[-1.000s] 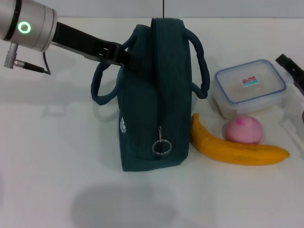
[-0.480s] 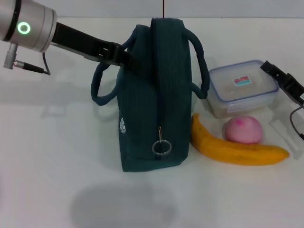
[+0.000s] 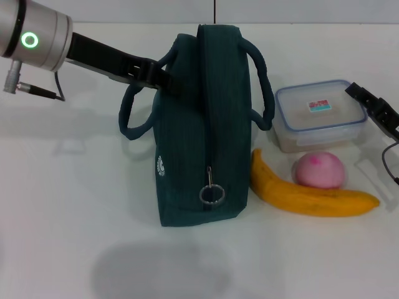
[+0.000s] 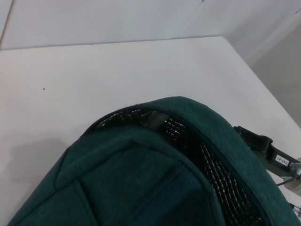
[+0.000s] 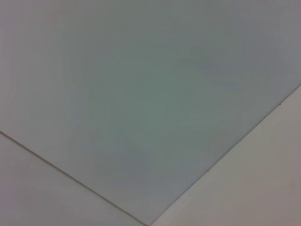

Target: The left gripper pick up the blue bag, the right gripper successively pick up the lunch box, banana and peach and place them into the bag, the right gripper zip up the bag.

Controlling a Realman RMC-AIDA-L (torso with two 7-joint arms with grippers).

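a: where is the blue bag [image 3: 202, 124]?

b: it stands upright on the white bench [image 3: 68, 205], near the middle of the head view. its zip runs down the near face, with the metal ring pull [image 3: 212, 194] hanging low on it. a small white round logo [image 3: 160, 165] shows on its left side. two loop handles stick out, one to each side.

a: and the left end effector [image 3: 163, 78]?

b: it reaches in from the upper left on a black arm, with a silver wrist and a green ring light [image 3: 28, 40]. its tip sits at the bag's top left edge, right by the left handle [image 3: 134, 106]. i cannot tell how far its fingers are parted, or whether they grip the fabric. the left wrist view looks down on the bag's top, where the opening shows silver foil lining [image 4: 211, 174].

a: the food?

b: all on the bench to the right of the bag. the lunch box [image 3: 321, 115], clear with a blue-rimmed lid, sits farthest back. the pink peach [image 3: 320, 170] lies just in front of it. the banana [image 3: 308, 194] curves along the front of the peach, touching it, with one end close to the bag.

a: the right end effector [image 3: 374, 111]?

b: it comes in at the right edge, with its black tip just beside the lunch box's right end. i cannot tell its opening, nor whether it touches the box. its wrist view shows only pale plain surfaces.
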